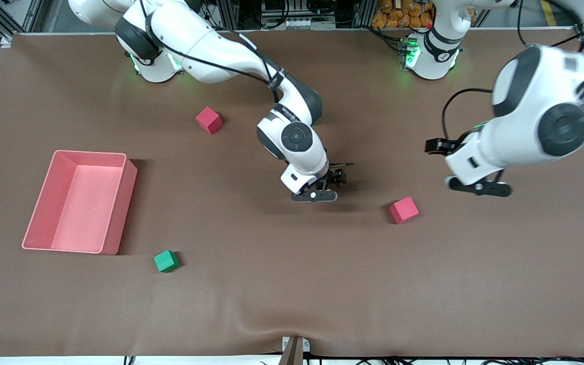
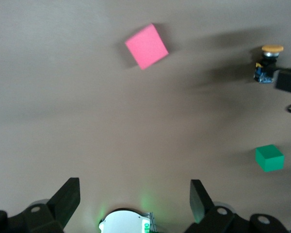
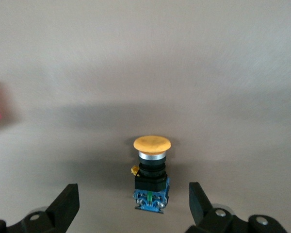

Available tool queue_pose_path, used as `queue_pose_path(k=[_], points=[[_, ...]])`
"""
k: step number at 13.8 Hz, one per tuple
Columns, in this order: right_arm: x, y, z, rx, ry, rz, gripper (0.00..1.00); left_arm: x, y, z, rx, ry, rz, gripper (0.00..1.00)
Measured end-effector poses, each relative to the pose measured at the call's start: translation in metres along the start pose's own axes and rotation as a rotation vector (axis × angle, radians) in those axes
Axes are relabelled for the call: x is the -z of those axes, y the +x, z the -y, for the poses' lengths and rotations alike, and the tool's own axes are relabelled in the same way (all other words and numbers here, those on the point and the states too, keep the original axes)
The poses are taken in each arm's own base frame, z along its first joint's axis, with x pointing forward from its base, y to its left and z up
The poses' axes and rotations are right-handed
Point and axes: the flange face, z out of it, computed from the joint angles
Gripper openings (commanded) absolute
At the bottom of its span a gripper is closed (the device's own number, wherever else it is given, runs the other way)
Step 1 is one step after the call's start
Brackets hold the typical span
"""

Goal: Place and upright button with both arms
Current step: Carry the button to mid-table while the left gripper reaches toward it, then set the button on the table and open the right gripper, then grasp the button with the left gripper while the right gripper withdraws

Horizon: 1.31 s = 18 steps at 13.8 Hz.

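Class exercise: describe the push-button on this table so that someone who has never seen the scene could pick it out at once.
Start at the brown table, near its middle, where the right gripper sits open. The button lies on its side below its fingers, untouched. Unlike the plain red and green foam cubes, it has a round orange cap on a black body with a blue base.

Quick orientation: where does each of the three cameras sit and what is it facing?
Front view: high across the table, facing both arms' bases; right hand and left hand show.
Left wrist view: looks down past its open fingers at a red cube.
Right wrist view: looks between its open fingers at the button.
Shared: both wrist views show the button.
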Motion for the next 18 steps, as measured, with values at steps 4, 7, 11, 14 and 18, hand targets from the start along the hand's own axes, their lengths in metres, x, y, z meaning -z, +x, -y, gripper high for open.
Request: queue_pose_path(k=[4,7,11,14,18], points=[[0.086,0.020,-0.029,-0.001,-0.114,0.037,1.00,-0.043,0.026,-0.057,-0.066,0.007,0.023,1.00],[0.139,0.028,-0.059,0.034,-0.141,0.027,1.00,-0.072,0.047,-0.110,0.002,-0.021,0.011,1.00],[0.219,0.033,-0.116,0.101,-0.181,0.024,1.00,-0.116,0.081,-0.176,0.076,-0.025,-0.034,1.00],[0.280,0.049,-0.183,0.164,-0.201,0.017,1.00,-0.135,0.097,-0.183,0.110,-0.041,-0.065,1.00],[0.350,0.042,-0.272,0.220,-0.228,-0.019,1.00,-0.175,0.106,-0.218,0.119,-0.045,-0.091,0.91]])
